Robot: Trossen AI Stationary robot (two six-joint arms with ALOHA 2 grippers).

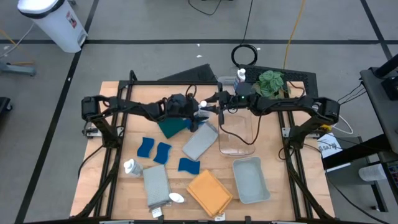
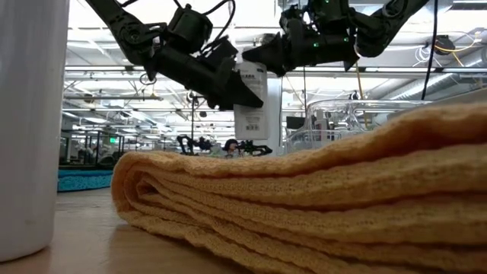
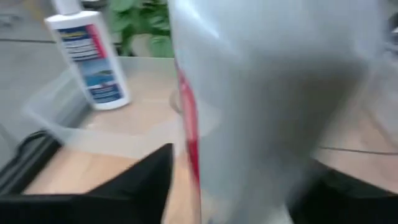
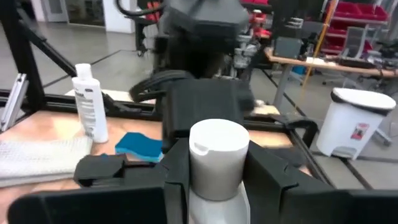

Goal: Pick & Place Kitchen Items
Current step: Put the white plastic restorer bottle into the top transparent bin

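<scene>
Above the middle of the wooden tabletop, both tools meet on 1 smooth white plastic bottle with a red marking, held in the air. The left tool opens around its body; the right tool clamps its dark fingers on either side of the rounded white flip cap. Beside them stands a clear plastic bin holding a second white bottle. A waffle-textured orange folded cloth, a grey folded cloth and 3 blue sponges lie on the tabletop.
</scene>
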